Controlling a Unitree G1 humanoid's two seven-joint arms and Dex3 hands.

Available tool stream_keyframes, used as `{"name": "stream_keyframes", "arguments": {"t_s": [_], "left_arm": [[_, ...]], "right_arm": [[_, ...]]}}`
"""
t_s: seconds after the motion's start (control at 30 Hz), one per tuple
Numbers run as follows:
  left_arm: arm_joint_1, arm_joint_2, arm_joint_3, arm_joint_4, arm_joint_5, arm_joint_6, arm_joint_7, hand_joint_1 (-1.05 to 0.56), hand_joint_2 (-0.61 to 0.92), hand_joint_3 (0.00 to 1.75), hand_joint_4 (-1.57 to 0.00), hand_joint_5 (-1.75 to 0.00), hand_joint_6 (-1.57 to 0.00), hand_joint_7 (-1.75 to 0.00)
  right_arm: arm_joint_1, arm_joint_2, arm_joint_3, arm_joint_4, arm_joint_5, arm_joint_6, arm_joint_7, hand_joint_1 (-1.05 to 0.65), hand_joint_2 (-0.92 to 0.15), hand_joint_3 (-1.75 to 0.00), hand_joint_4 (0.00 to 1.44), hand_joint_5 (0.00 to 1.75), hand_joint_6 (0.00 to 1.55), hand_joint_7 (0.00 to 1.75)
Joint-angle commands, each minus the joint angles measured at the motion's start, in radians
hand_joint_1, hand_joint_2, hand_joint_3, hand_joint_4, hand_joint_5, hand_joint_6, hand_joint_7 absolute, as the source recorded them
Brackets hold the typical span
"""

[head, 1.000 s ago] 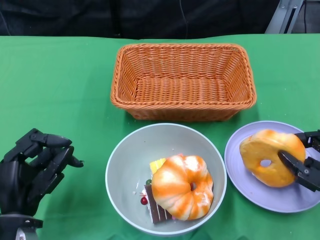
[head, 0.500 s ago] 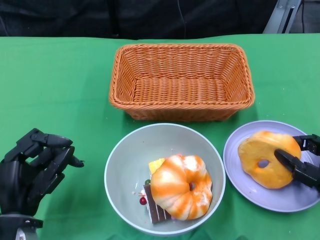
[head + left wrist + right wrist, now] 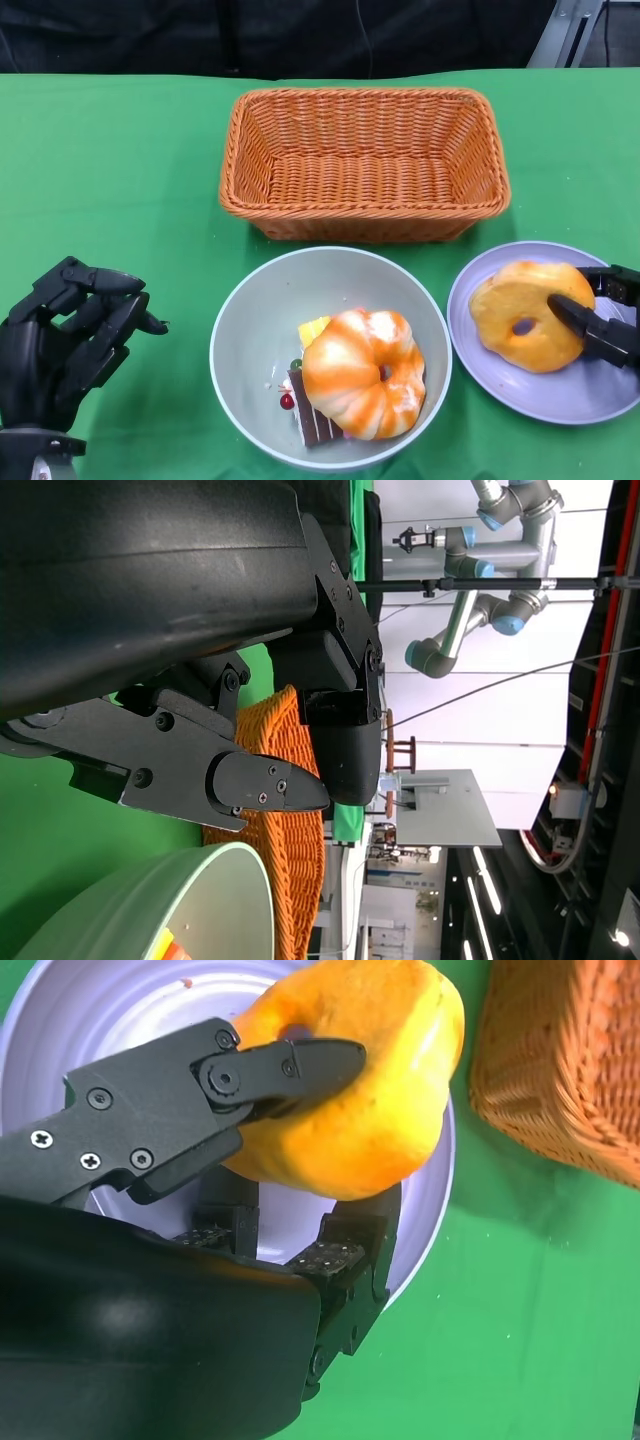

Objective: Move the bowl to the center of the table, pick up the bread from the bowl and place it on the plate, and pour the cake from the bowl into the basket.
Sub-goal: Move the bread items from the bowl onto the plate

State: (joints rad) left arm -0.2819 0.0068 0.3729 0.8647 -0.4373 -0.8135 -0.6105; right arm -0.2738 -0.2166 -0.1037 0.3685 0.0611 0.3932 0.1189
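Observation:
A pale green bowl (image 3: 245,345) sits at the front middle of the green table. In it lie an orange-and-white ring-shaped bread (image 3: 363,372) and a piece of cake (image 3: 311,408) partly hidden under that bread. A second orange ring bread (image 3: 520,313) lies on the lilac plate (image 3: 560,395) at the right, and my right hand (image 3: 600,320) is opening to let it go, one finger over its top (image 3: 270,1068). The plate (image 3: 100,1010) shows beneath it in the right wrist view. My left hand (image 3: 65,335) rests at the front left with fingers curled, holding nothing.
A wicker basket (image 3: 365,165) stands behind the bowl, and its edge (image 3: 570,1070) lies close to the plate. The bowl's rim (image 3: 180,900) and the basket (image 3: 280,810) show past my left hand's fingers. Dark background lies beyond the table's far edge.
My right hand has lowered the orange bread and shifted it slightly left, down onto the plate. The left hand and bowl have not moved.

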Motion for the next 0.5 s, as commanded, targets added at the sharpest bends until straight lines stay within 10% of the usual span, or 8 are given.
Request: {"name": "stream_keyframes", "arguments": {"t_s": [0.03, 0.5], "left_arm": [[0.017, 0.009, 0.002, -0.011, 0.003, 0.000, 0.014, -0.17, 0.92, 0.29, -0.83, -1.33, -0.88, -1.05], [0.013, 0.013, -0.002, 0.000, 0.016, -0.004, 0.023, -0.19, 0.92, 0.28, -0.84, -1.33, -0.88, -1.05]], "right_arm": [[0.036, -0.017, 0.006, -0.014, -0.011, -0.013, 0.014, -0.35, -0.92, -0.27, 0.49, 0.80, 0.60, 0.13], [0.108, -0.018, 0.011, -0.149, -0.019, -0.077, 0.054, -0.43, -0.92, -0.23, 0.47, 0.28, 0.42, 0.00]]}}
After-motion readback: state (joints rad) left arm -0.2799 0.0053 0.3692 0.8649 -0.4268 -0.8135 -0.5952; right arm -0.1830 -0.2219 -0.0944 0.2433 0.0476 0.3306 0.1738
